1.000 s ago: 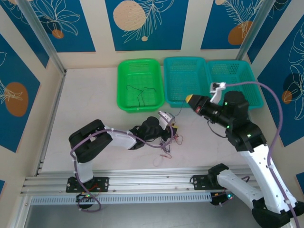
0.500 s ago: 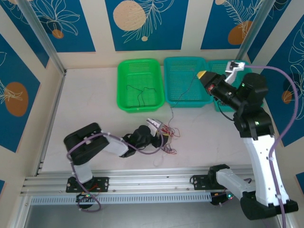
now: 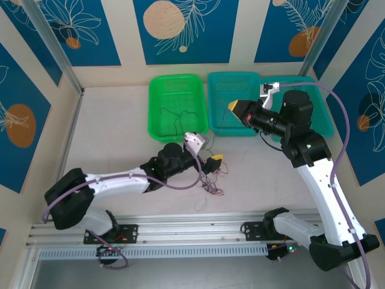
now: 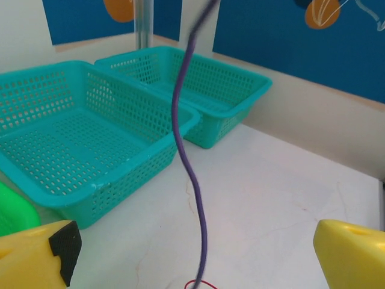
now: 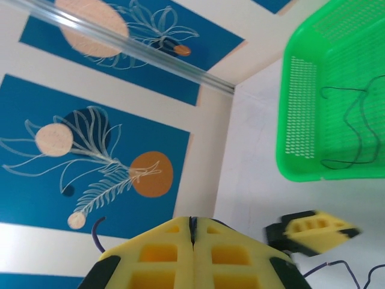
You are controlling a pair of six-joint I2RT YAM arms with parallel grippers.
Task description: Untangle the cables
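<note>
The work is in the middle, as far as I can judge. In the green basket (image 3: 174,90), at 12 o'clock on the counter (image 3: 120,132), black cables (image 3: 175,120) already lie apart from the others. They look like two, but I cannot count them surely.

The rest is not yet sorted. A small tangle (image 3: 212,186) of red and purple wires lies on the counter at about 6 o'clock from the green basket, close to the left gripper (image 4: 192,256). How many wires are in it I cannot tell, they are too thin.

One purple cable (image 4: 196,192) rises from the tangle and goes up past the left wrist camera. I think it is the one now being pulled free.

The right gripper (image 5: 192,241) hangs above the middle teal basket (image 3: 231,84), at 1 o'clock from the tangle. Its jaws are pressed together, with a thin dark line in the seam, so they seem clamped on this purple cable.

The left jaws stand wide apart and hold nothing; the purple cable passes between them.

There are three baskets: one green and two teal. The right teal basket (image 3: 307,84) and the middle one show no cable inside.
</note>
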